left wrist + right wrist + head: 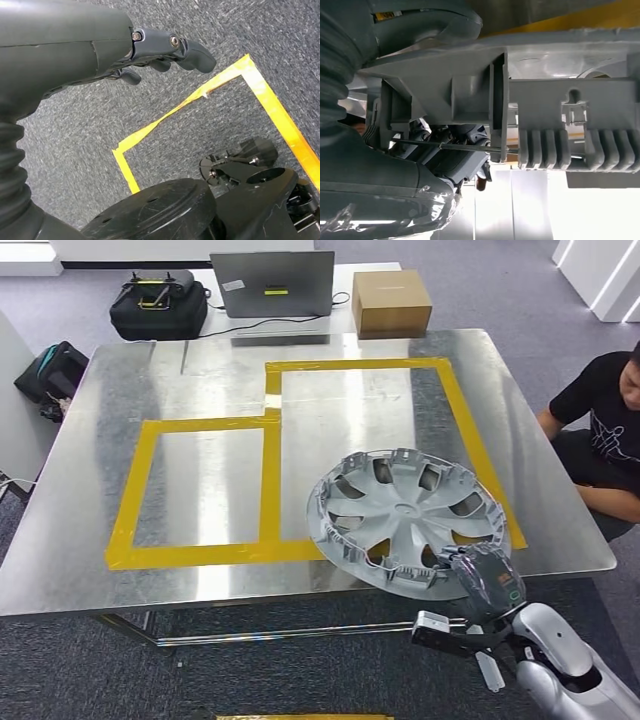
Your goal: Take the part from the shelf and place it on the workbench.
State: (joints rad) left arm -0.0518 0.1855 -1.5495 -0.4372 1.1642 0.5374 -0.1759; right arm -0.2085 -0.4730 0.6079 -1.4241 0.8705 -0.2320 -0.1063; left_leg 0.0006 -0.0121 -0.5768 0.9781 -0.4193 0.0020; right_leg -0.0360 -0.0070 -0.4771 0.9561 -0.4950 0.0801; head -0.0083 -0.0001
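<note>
The part is a grey plastic wheel cover [404, 515], inner side up, over the front right of the metal workbench [189, 470]. It lies across the yellow tape of the larger marked rectangle [453, 390]. My right hand [487, 580] grips its near rim, with the thumb over the rim. Up close in the right wrist view, the cover's ribbed rim [554, 110] sits between the thumb [425, 25] and the fingers [448, 160]. My left hand [158, 50] hangs over grey carpet with its fingers bent, holding nothing.
A smaller taped rectangle [196, 490] marks the workbench's left half. Behind it stand a laptop [272, 285], a cardboard box [391, 302] and a black bag [158, 305]. A person in black [604, 430] sits at the right edge. Yellow tape [211, 95] marks the floor.
</note>
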